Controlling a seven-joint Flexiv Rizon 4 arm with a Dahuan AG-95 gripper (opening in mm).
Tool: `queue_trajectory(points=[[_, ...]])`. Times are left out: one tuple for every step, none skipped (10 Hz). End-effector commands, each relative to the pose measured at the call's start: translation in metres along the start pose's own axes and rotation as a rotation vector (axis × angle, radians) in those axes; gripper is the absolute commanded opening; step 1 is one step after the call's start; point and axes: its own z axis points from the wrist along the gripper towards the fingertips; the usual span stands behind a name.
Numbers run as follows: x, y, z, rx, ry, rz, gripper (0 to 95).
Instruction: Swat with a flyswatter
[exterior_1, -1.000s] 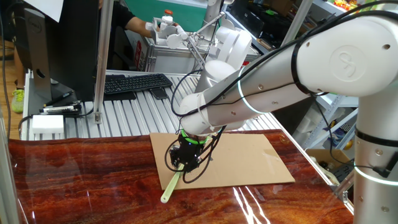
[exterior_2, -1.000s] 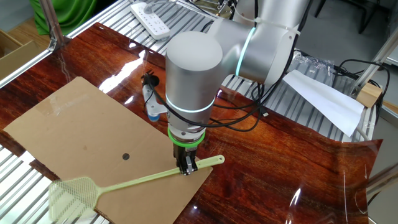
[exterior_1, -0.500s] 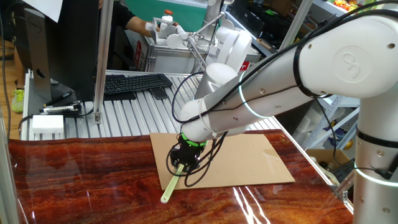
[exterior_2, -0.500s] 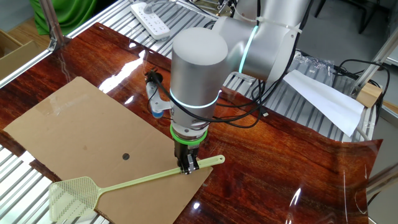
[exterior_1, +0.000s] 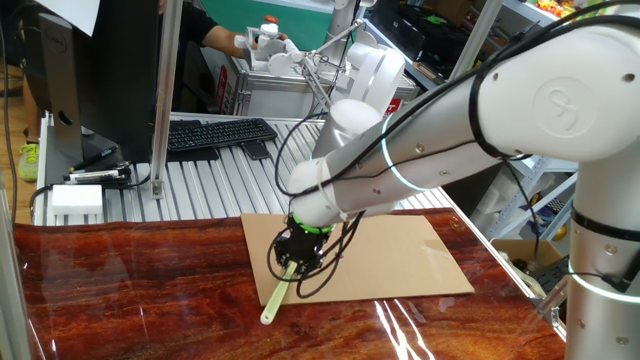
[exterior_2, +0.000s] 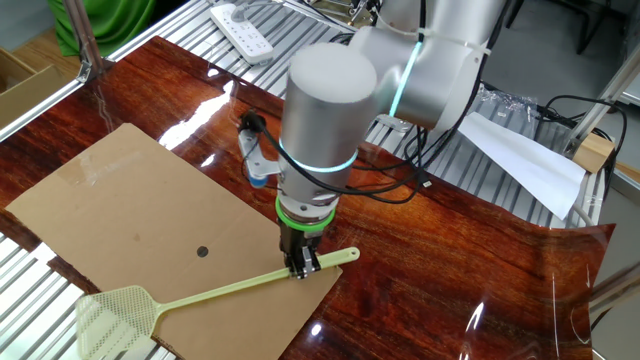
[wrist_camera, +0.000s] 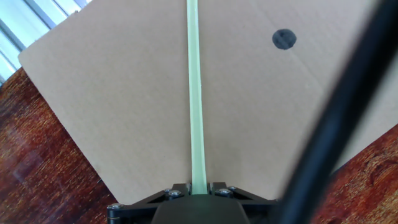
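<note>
The flyswatter (exterior_2: 215, 296) is pale yellow-green with a long thin handle and a mesh head (exterior_2: 117, 317) at the cardboard's near edge. My gripper (exterior_2: 300, 268) is shut on the handle near its free end, fingers pointing down. In the hand view the handle (wrist_camera: 195, 93) runs straight up from between the jaws over the cardboard sheet (wrist_camera: 124, 93), and the head is out of frame. In the first fixed view my gripper (exterior_1: 290, 268) grips the handle, whose end (exterior_1: 270, 310) sticks out over the wood table. A black dot (exterior_2: 202, 251) marks the cardboard.
The cardboard sheet (exterior_2: 120, 200) lies on a dark red wood tabletop (exterior_2: 420, 270). A black cable (wrist_camera: 336, 118) crosses the hand view on the right. A keyboard (exterior_1: 215, 133) and white box (exterior_1: 76, 200) sit on the metal slats behind. A power strip (exterior_2: 243, 32) lies at the far edge.
The arm's body has shifted slightly to the right in the second fixed view. The swatter head has hardly moved. The grip is unchanged.
</note>
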Motion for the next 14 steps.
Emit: queue_trajectory(points=[[-0.001, 0.0, 0.002, 0.001, -0.008, 0.003, 0.0], [-0.001, 0.0, 0.002, 0.0, -0.008, 0.004, 0.0], [-0.001, 0.0, 0.001, 0.001, -0.008, 0.003, 0.0], [-0.002, 0.001, 0.0, -0.001, -0.005, 0.007, 0.0], [-0.003, 0.001, -0.001, -0.002, -0.004, 0.009, 0.0], [-0.004, 0.002, -0.003, -0.003, -0.002, 0.01, 0.0], [-0.008, 0.003, -0.01, -0.003, 0.001, 0.013, 0.0], [-0.011, 0.005, -0.015, -0.005, 0.008, 0.015, 0.0], [-0.011, 0.005, -0.018, -0.007, 0.011, 0.018, 0.0], [-0.015, 0.011, -0.025, -0.002, 0.012, 0.03, 0.0], [-0.016, 0.014, -0.03, 0.002, 0.017, 0.037, 0.0], [-0.017, 0.017, -0.034, 0.006, 0.021, 0.041, 0.0], [-0.017, 0.021, -0.039, 0.012, 0.029, 0.053, 0.0], [-0.017, 0.026, -0.047, 0.021, 0.039, 0.063, 0.0]])
